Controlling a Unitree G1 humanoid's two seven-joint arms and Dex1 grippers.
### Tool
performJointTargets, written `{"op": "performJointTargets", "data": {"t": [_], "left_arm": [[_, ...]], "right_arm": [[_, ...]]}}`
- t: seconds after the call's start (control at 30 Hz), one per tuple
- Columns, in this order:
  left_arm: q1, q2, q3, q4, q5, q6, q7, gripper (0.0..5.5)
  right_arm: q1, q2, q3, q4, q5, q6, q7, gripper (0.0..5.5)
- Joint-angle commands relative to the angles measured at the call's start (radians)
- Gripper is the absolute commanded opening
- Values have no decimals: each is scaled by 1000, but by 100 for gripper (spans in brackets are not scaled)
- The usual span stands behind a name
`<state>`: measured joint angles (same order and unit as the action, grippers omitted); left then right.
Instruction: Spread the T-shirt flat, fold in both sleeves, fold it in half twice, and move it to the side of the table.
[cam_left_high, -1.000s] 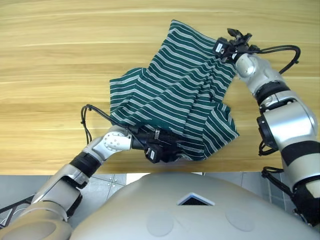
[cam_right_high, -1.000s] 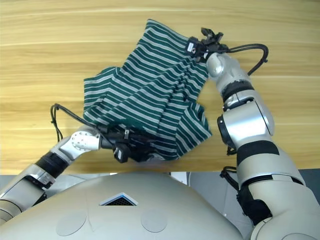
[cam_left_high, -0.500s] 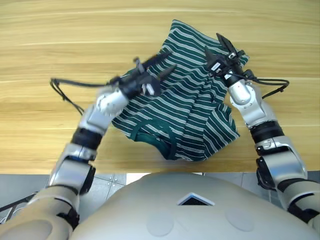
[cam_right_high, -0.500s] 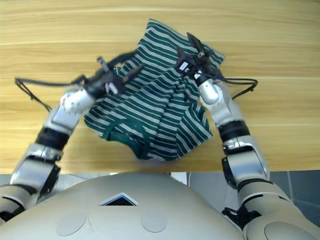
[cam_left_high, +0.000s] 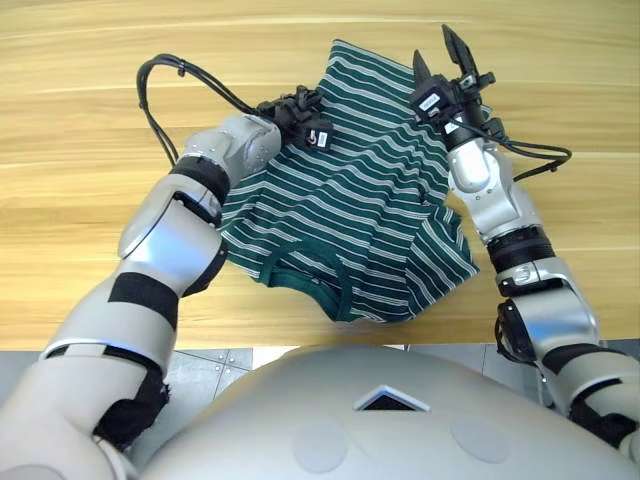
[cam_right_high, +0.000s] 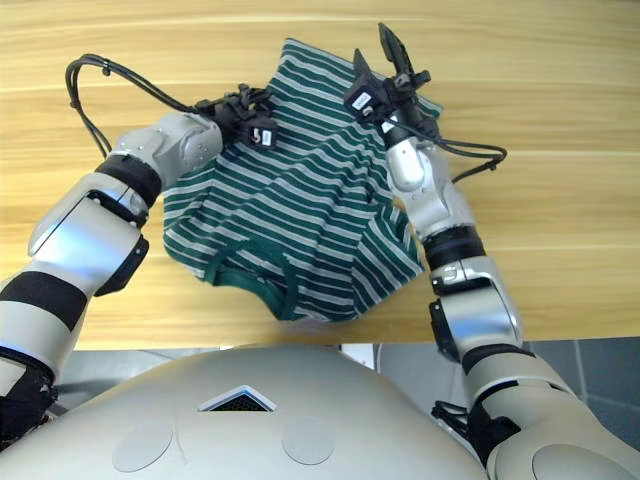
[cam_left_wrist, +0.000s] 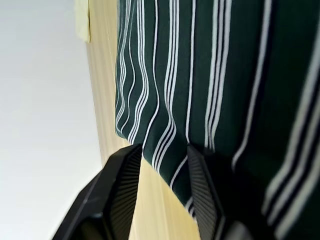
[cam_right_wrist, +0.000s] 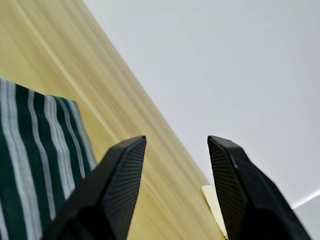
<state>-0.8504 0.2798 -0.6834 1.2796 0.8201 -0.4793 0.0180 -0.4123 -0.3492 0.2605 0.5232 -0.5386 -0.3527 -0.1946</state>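
**Fig.: striped T-shirt bunched on wood table, both grippers at its far edge**

Surface: light wood table (cam_left_high: 90, 150), grain running L–R. Its near edge borders grey floor tiles (cam_left_high: 215, 355). In the wrist views a plain pale wall (cam_right_wrist: 225, 60) stands beyond the table's far edge.

L to R: a wide stretch of wood top lies left of the shirt. A black cable (cam_left_high: 160, 80) loops above it from the left arm. The left gripper (cam_left_wrist: 163, 146) sits low over the shirt's far-left part, fingers a little apart. The striped hem lies at the tips, with nothing pinched between them.

The T-shirt (cam_left_high: 370, 200), dark green w/ white stripes, lies rumpled and creased at table centre. Its collar (cam_left_high: 300, 275) faces the near edge and its near folds stop just short of that edge.

The right gripper (cam_right_wrist: 176, 140) is tilted up above the shirt's far-right corner, fingers partly open and holding nothing. More wood top runs right of the shirt and along the far side.
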Motion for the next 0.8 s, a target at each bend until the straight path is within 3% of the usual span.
{"op": "performJointTargets", "data": {"t": [0.03,0.2,0.47,0.6,0.7,0.8], "left_arm": [[166,124,41,69,-32,82,43,169],[321,182,155,35,-159,69,137,169],[359,64,214,2,-248,87,218,169],[326,44,227,-9,-260,76,268,169],[315,38,237,-12,-261,77,290,169],[325,31,232,-14,-253,80,304,169]], "right_arm": [[34,-31,-20,-46,-5,29,14,228],[89,-62,-22,-41,-7,45,25,228],[46,-90,27,17,-63,10,40,228],[16,-58,109,71,-115,-22,58,228],[128,-73,147,-23,-120,-35,101,228],[303,-152,90,-248,-86,-38,125,228]]}}
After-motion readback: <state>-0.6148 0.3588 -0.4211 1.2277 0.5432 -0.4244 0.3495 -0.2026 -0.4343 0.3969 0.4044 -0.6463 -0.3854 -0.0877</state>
